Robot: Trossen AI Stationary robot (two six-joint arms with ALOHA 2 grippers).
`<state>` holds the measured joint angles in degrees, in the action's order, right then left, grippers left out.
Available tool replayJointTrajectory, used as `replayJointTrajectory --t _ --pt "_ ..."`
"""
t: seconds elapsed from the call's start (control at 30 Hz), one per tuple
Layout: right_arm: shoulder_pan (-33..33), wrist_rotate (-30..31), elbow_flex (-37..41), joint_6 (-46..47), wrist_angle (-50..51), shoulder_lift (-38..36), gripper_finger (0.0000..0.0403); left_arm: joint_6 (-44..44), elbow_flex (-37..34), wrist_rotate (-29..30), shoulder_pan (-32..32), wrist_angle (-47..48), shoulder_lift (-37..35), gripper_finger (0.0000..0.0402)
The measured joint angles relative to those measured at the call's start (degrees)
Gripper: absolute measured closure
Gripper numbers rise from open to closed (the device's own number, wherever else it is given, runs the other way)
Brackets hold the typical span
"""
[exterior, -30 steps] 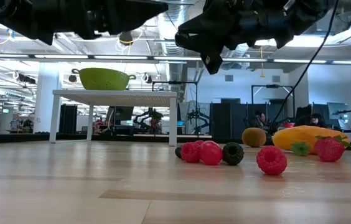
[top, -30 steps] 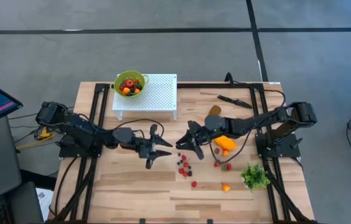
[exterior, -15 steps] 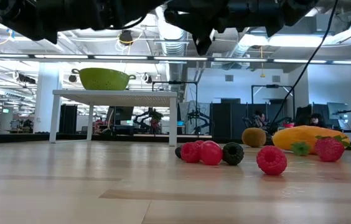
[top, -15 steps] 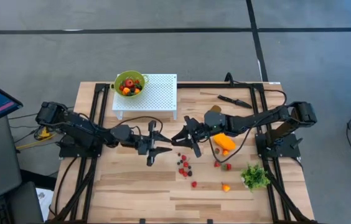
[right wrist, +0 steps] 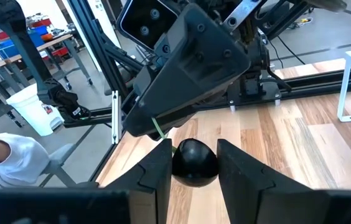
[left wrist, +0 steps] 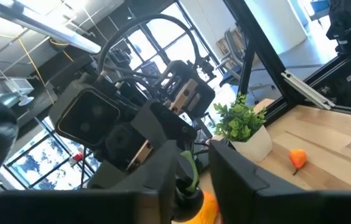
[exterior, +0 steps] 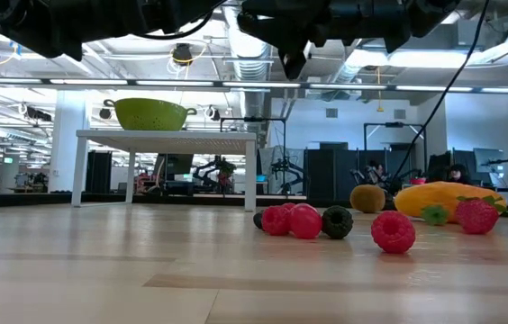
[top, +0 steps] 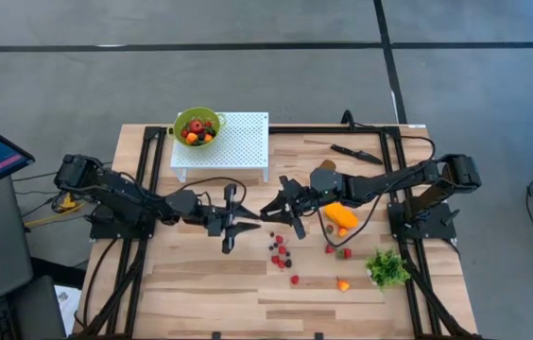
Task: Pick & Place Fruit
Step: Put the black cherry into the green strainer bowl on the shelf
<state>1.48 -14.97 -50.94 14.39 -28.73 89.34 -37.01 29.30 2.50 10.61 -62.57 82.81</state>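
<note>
Nearest, loose berries point(exterior: 392, 231) lie on the tabletop point(exterior: 101, 270), awaiting pickup. Behind them: kiwi-like oval point(exterior: 367, 198) and elongated orange fruit point(exterior: 448, 198). Mid-tabletop, raised: right pincer point(top: 281, 205) clamped on a dark round berry point(right wrist: 194, 163); left pincer point(top: 238, 223) meets it tip to tip, part-closed around the stem, seemingly a handover. Farthest, green colander point(top: 197, 127) on white stand point(top: 238, 142), the likely destination.

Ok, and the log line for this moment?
right gripper: shut on dark berry | left gripper: tip to tip with it, above mid-table | green colander: on white stand, holds fruit
</note>
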Motion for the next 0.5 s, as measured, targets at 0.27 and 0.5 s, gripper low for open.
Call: replayJointTrajectory --t 0.27,0.5 --pt "0.0 0.0 0.0 0.0 0.0 0.0 0.0300 0.0 0.0 0.0 0.0 0.0 0.0 0.0393" --pt "0.0 0.0 0.0 0.5 0.0 0.0 0.0276 0.0 0.0 0.0 0.0 0.1 0.0 0.0398"
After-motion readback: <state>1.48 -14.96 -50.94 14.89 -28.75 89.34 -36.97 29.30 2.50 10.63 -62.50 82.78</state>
